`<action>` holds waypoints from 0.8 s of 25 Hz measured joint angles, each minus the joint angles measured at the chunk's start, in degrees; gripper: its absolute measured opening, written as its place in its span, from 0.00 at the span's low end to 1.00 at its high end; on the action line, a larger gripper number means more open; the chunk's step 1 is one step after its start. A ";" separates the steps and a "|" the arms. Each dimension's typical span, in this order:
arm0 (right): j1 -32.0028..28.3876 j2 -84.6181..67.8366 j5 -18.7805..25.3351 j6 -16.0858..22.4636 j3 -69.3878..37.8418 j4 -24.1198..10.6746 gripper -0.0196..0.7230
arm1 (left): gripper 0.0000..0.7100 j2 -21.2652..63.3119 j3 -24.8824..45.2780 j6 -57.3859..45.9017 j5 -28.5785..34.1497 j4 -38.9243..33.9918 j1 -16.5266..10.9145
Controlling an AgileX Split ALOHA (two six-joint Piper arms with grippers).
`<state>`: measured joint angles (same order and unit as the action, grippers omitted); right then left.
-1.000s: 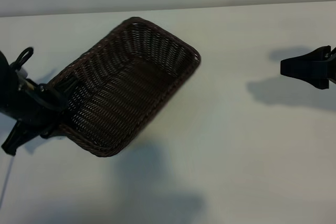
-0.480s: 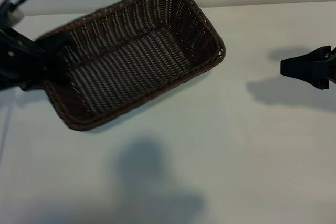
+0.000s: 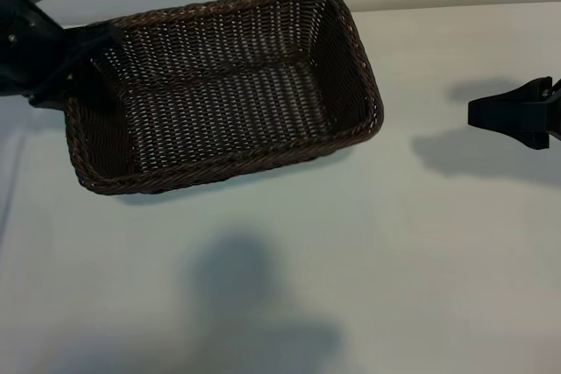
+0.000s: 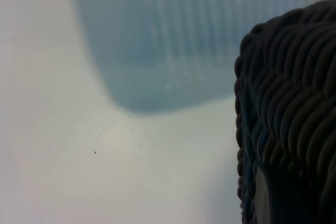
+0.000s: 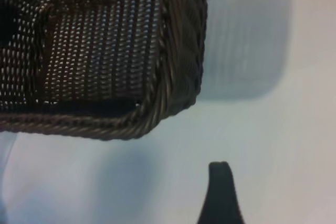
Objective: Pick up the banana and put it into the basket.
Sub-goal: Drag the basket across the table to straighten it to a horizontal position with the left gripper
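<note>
Left gripper clamped on the short end rim of the lifted, empty basket; keep it level; right gripper waits wide open, well apart; no banana visible

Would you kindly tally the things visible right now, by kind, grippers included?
Baskets: 1, the basket, empty, held up off the table by the left gripper
Grippers: 2, with the right gripper open
Bananas: 0 in view
Total: 3
</note>
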<state>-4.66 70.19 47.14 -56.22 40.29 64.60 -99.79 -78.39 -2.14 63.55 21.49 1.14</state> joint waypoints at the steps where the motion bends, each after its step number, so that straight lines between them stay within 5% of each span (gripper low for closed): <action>1: 0.00 0.00 0.00 0.00 0.00 0.00 0.76 | 0.23 -0.87 -0.48 0.38 0.40 0.02 0.20; 10: 0.00 0.00 0.00 0.00 0.00 0.00 0.76 | 0.23 -7.38 -0.86 3.84 -0.04 0.23 7.18; 20: 0.00 0.00 0.00 0.00 0.00 0.00 0.76 | 0.23 -11.33 -0.86 3.91 -6.05 1.33 11.53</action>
<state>-4.66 70.19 47.14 -56.22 40.29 64.60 -111.12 -79.25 1.78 57.50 22.82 12.66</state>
